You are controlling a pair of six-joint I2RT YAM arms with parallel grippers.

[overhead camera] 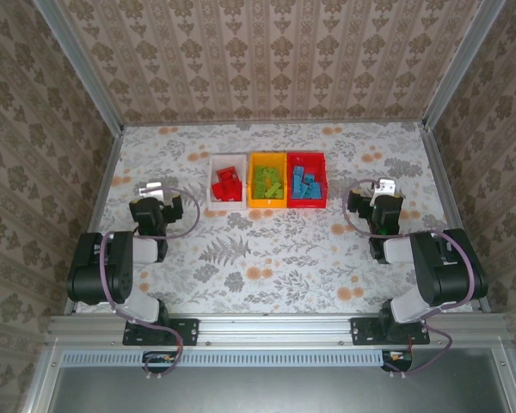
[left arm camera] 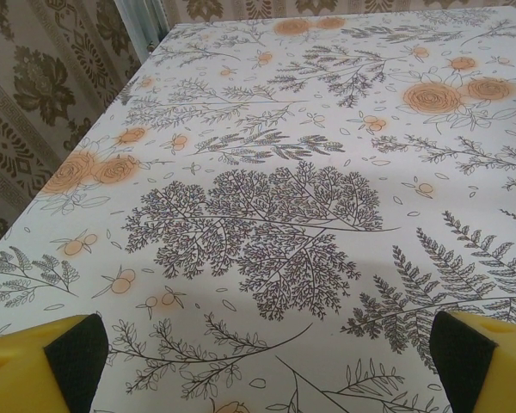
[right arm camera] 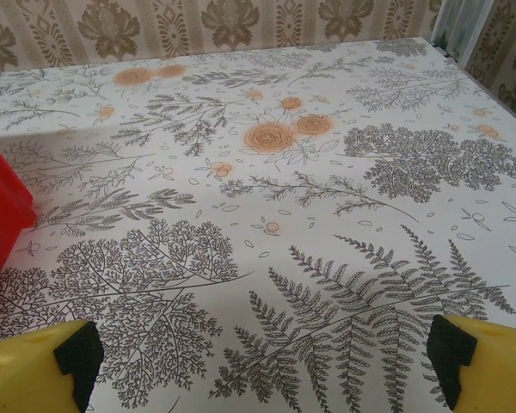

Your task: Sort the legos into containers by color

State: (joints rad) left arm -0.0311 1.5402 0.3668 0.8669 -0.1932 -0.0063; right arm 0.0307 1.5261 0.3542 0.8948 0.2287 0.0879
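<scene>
The left fingers (overhead camera: pixel 150 188) and right fingers (overhead camera: pixel 383 188) stood spread wide, empty. Between them, slightly ahead, red legos (overhead camera: pixel 228 183) lay in the white container (overhead camera: pixel 211 176), green legos (overhead camera: pixel 268 181) in the yellow container (overhead camera: pixel 251 182), and blue legos (overhead camera: pixel 305 184) in the red container (overhead camera: pixel 323 181).

We can read no lettering, number, label or brand mark anywhere, not even on the flower-printed white desk (overhead camera: pixel 267 258).

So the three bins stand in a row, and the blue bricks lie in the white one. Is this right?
Not quite. The row is right, but the blue bricks lie in the red bin, not in the white bin, which holds the red bricks. The top external view shows this.
</scene>
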